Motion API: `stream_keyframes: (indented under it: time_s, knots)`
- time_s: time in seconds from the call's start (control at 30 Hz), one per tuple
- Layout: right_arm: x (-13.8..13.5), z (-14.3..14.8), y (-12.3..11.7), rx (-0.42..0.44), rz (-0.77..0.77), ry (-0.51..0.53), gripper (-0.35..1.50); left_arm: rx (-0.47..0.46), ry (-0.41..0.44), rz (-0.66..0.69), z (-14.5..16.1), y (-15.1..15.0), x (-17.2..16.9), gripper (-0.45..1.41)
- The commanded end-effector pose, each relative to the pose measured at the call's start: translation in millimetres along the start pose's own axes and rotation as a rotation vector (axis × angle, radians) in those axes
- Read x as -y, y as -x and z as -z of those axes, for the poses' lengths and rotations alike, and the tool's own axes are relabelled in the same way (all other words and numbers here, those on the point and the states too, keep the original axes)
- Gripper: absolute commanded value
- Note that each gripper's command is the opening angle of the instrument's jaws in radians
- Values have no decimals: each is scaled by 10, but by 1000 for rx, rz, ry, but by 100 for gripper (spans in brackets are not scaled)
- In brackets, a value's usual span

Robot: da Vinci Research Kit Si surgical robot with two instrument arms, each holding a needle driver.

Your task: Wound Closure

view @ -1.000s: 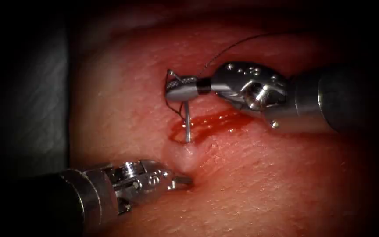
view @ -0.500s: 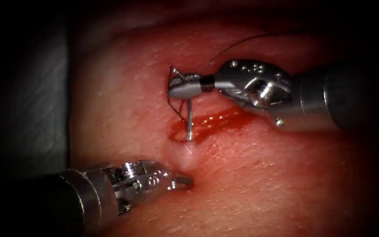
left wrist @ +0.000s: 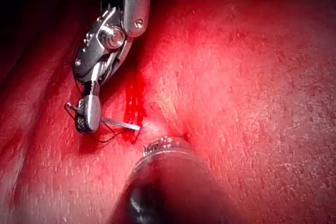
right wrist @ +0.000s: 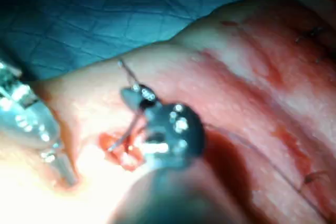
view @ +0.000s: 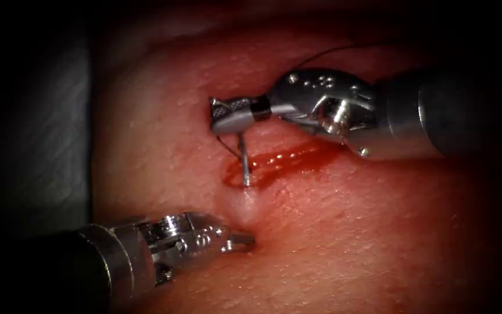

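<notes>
Overhead, the right tool [view: 228, 115] clamps the needle [view: 243, 163] near its tail; its shaft runs toward 6 o'clock, tip in the tissue [view: 146, 145] at the cut [view: 280, 161]. At 6 o'clock of that entry, the left tool [view: 240, 239] presses the tissue, jaws narrow, holding nothing.

From the left wrist, the needle [left wrist: 122, 124] points at 3 o'clock from the right tool [left wrist: 90, 113].

From the right wrist, the needle [right wrist: 126, 132] meets red fluid [right wrist: 123, 153].

Tissue [view: 344, 232] serves as the work surface, pink and finely pebbled. It rests on a blue-green cloth [right wrist: 105, 9] marked with creased lines, seen beyond the tissue's edge. Red fluid [view: 286, 160] lies pooled along the cut [view: 262, 168]. A small pale mound of tissue rises just below the cut's left end.
</notes>
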Motion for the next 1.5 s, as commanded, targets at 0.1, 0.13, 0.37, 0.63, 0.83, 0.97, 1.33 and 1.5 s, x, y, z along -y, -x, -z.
stream_keyframes:
  time_s: [0.1,0.13,0.37,0.63,0.83,0.97,1.33,1.5]
  knots:
    - [-4,-13,-4,20,53,-34,-35,0,4,-1,-8,0,-2,-16]
    - [-5,-13,-7,32,74,-46,-35,0,4,-1,-8,0,-2,-16]
    - [-8,-11,-17,77,164,-81,-35,0,4,-1,-7,1,-2,-16]
    - [-11,-1,-32,100,220,-64,-35,0,4,-1,-7,1,-2,-16]
    - [-9,-6,-24,100,237,-70,-35,0,4,-1,-7,1,-2,-16]
    - [-8,-11,-17,95,247,-85,-35,0,4,-1,-7,1,-2,-16]
    - [-7,-12,-15,64,219,-175,-35,0,5,-2,-7,1,-2,-18]
    - [-7,-12,-15,43,183,-223,-35,0,5,-3,-7,2,-1,-18]
